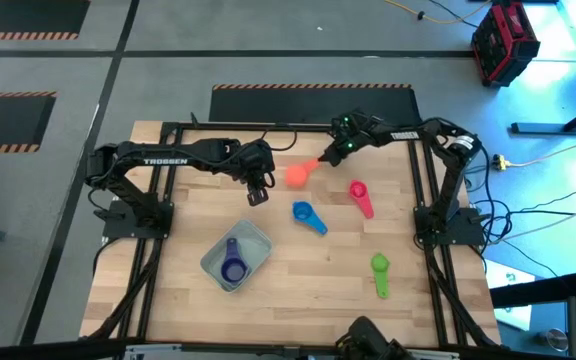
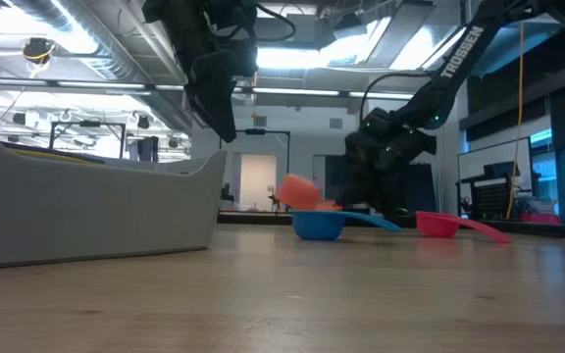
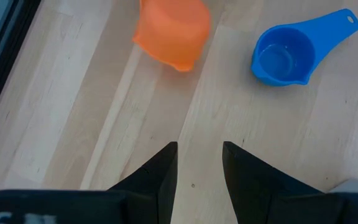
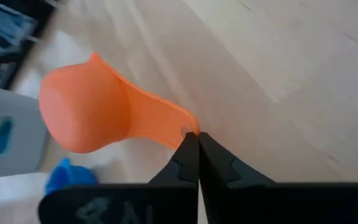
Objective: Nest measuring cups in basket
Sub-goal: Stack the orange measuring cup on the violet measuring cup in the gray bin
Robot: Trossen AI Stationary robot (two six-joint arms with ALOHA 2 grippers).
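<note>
My right gripper point(image 1: 326, 160) is shut on the coral-orange measuring cup point(image 1: 298, 175) at the far middle of the table. My left gripper point(image 1: 258, 190) hangs open just left of that cup, with nothing between its fingers point(image 3: 199, 168). The blue cup point(image 1: 308, 215), the pink-red cup point(image 1: 360, 196) and the green cup point(image 1: 380, 272) lie on the wood on their bases. The pale basket point(image 1: 253, 240) stands near the front left, with the purple cup point(image 1: 232, 268) in it. My right gripper pinches the free end of the orange cup's flat handle point(image 4: 186, 127) between its two fingers. The fingers slant down from the table's far right and lie along the handle. The cup's bowl point(image 4: 86, 118) is tipped, its outside toward my wrist; it is held clear of the table.
The black frame rails point(image 1: 423, 190) run along the table's sides. Bare wood lies between the basket and the green cup. In the low view the basket's wall point(image 2: 96, 211) fills the left foreground.
</note>
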